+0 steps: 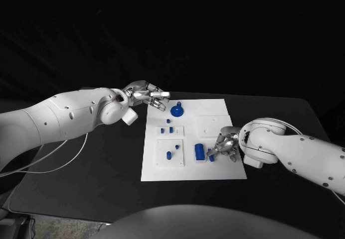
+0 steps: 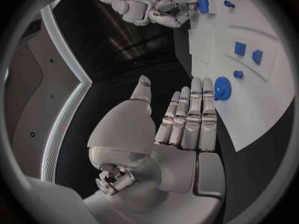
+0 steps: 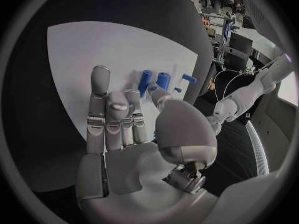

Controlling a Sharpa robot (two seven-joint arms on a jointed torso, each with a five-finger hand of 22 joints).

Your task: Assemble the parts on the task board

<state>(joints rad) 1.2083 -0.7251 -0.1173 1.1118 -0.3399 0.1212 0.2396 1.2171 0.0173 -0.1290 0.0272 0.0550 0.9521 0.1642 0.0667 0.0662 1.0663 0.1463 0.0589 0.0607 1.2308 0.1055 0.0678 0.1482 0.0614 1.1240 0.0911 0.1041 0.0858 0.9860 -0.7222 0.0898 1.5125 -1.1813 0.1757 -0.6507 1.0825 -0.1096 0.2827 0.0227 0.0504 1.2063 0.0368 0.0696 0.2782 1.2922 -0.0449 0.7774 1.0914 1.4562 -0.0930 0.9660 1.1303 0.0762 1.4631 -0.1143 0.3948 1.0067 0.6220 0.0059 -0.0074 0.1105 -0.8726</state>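
Observation:
The white task board [image 1: 219,169] lies in the middle of the table. A blue round part [image 1: 177,109] sits near its far edge. My left hand [image 1: 147,94] hovers at the board's far left corner with nothing in it, its straight fingers [image 2: 194,115] ending just short of that round part [image 2: 222,88]. A blue cylinder [image 1: 200,152] stands near the board's middle. My right hand [image 1: 224,144] is right beside it, thumb and curled fingers [image 3: 118,119] up against a slim blue part [image 3: 145,82] next to the cylinder [image 3: 163,79]. A firm pinch cannot be made out.
Small blue parts stand in the board's left panels, two in one [image 1: 167,130] and two in the other [image 1: 172,151]. A tiny blue part [image 1: 168,120] lies below the round one. A white cable [image 1: 65,162] trails over the table at the left.

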